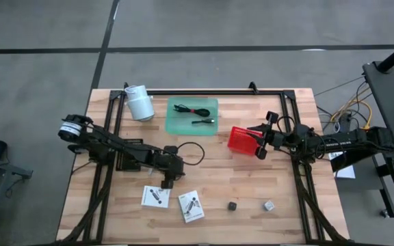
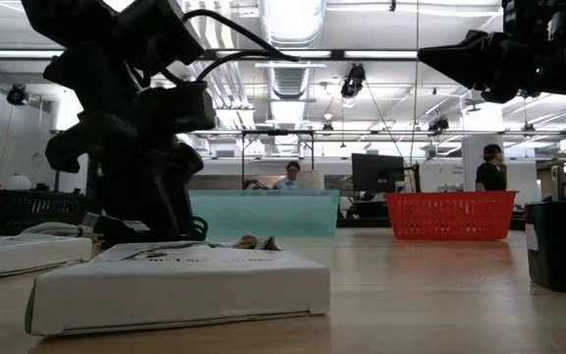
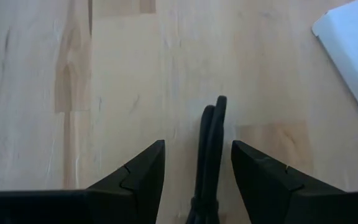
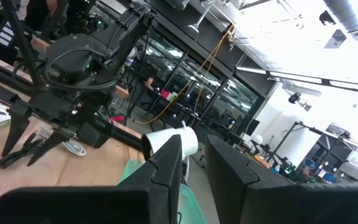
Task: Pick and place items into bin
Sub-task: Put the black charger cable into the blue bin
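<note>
My left end effector stands wide over the worktop, a looped black cable lying between its fingers. A white card lies just right. My right end effector, narrow and empty, hovers by the red bin.

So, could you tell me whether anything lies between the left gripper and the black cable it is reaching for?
Nothing visible does. The left gripper is open, and the black cable lies on bare wood directly between its fingers, with only a white card off to one side.
</note>
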Robot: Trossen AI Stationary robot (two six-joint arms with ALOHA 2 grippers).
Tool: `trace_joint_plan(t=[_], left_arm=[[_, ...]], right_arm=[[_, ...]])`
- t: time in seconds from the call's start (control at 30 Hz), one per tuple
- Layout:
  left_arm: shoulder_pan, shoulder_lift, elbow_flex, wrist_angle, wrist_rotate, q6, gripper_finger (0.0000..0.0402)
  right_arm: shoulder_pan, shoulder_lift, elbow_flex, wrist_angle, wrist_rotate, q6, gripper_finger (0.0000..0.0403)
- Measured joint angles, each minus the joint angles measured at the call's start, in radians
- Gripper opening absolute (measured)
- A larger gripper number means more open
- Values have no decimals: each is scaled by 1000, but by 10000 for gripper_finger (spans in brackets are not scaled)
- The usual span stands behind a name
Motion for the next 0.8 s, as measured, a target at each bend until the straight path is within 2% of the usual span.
trace_joint_plan(t=[0.47,0.63,0.8], left_arm=[[4,0,-5,1,0,32,164],[8,0,-5,1,0,36,128],[10,0,-5,1,8,72,67]], right_arm=[[0,0,0,0,0,0,57],[0,0,0,0,0,0,57],[0,0,0,-1,0,0,57]])
